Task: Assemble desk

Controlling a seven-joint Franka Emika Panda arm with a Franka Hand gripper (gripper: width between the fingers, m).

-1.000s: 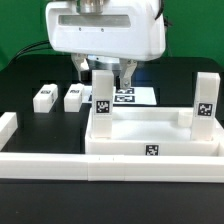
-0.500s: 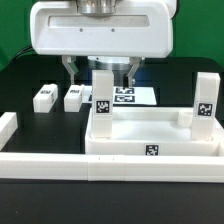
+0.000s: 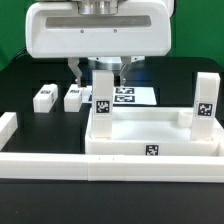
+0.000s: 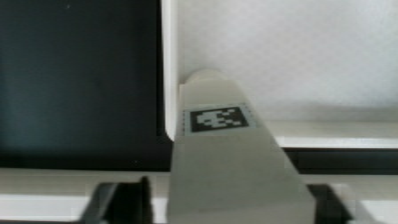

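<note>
The desk top (image 3: 150,135) lies as a white rimmed tray with a tag on its front wall. One tagged white leg (image 3: 102,98) stands upright at its corner on the exterior view's left, and another leg (image 3: 205,98) stands at the right corner. My gripper (image 3: 99,76) hangs straight over the left leg, one finger on either side of its top with thin gaps showing. In the wrist view this leg (image 4: 222,150) fills the space between the dark fingers (image 4: 121,205) of the gripper (image 4: 222,208). Two loose legs (image 3: 44,97) (image 3: 73,97) lie on the black table.
The marker board (image 3: 135,96) lies flat behind the tray. A low white border wall (image 3: 60,166) runs along the front, with a short piece (image 3: 8,128) at the exterior view's left. A green backdrop stands behind the table.
The gripper has turned over the left leg and its fingers have drawn inward, from wide apart to close beside the leg. Nothing else has moved.
</note>
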